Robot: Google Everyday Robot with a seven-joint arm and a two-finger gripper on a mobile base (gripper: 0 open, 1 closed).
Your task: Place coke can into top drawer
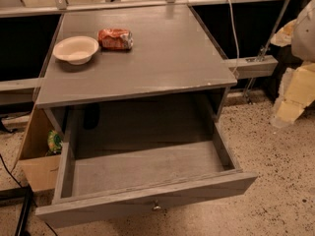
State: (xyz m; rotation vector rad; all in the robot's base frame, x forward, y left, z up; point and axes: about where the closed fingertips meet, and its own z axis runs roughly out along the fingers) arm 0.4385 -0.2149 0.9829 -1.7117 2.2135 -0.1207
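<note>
The coke can [115, 39] is lying on the tabletop [167, 63], just beside the cream bowl [76, 49]. The top drawer [147, 206] is standing open below. The gripper [290, 100] is hanging at the right edge, well apart; it is open.

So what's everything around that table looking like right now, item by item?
Surface: grey tabletop, worn at the front edge.
Job's things: can on its side on the tabletop, beside the bowl; drawer pulled open, a dark object in it at the back left.
Clutter: bowl; box on the floor, left.
Grippers: gripper at the right edge, off the table, far from the can.
Cables: white cable back right; black cable left.
Surroundings: speckled floor.
</note>
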